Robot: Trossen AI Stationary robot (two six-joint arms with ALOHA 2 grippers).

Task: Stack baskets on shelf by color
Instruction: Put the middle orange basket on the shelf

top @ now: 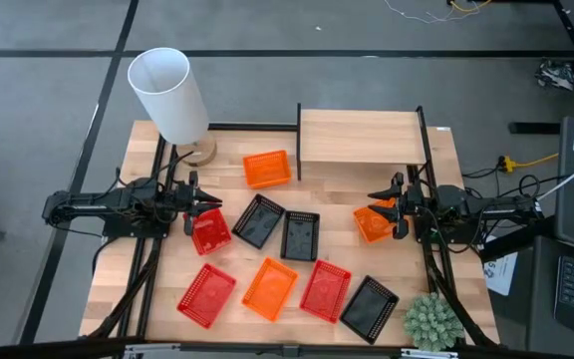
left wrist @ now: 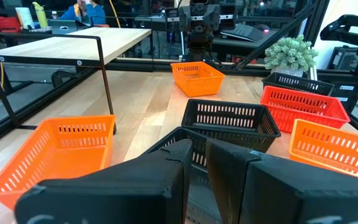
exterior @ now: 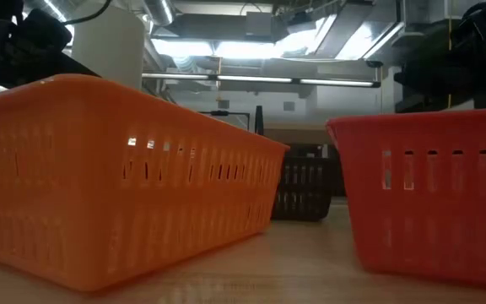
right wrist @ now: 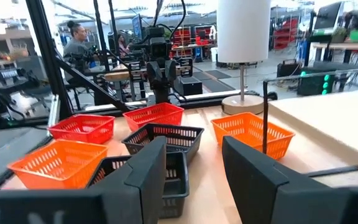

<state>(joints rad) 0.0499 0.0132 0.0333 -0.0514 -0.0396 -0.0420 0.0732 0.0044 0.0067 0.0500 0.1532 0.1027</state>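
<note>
Several baskets lie flat on the table [top: 167, 289]. A red basket [top: 210, 231] sits under my left gripper [top: 203, 207], whose fingers [left wrist: 166, 177] show almost no gap in the left wrist view. An orange basket [top: 372, 221] lies under my right gripper [top: 387, 206], which is open [right wrist: 194, 168]. Another orange basket [top: 267, 168] rests left of the shelf [top: 362, 138]. Two black baskets [top: 259, 219] [top: 300, 235] lie mid-table. Near the front edge are a red [top: 207, 295], an orange [top: 270, 287], a red [top: 325, 289] and a black basket [top: 369, 306]. Nothing is on the shelf top. My left gripper stands over the far left corner of the red basket [top: 195, 215], fingers level and pointing toward the table's right; I cannot tell whether it touches. My right gripper stands over the right end of the orange basket [top: 382, 209]; I cannot tell whether it touches.
A white lamp [top: 172, 95] on a round wooden base stands at the far left corner. A green plant [top: 431, 321] sits at the near right corner. Black frame bars run along both sides. People [right wrist: 76, 40] are in the room beyond the table.
</note>
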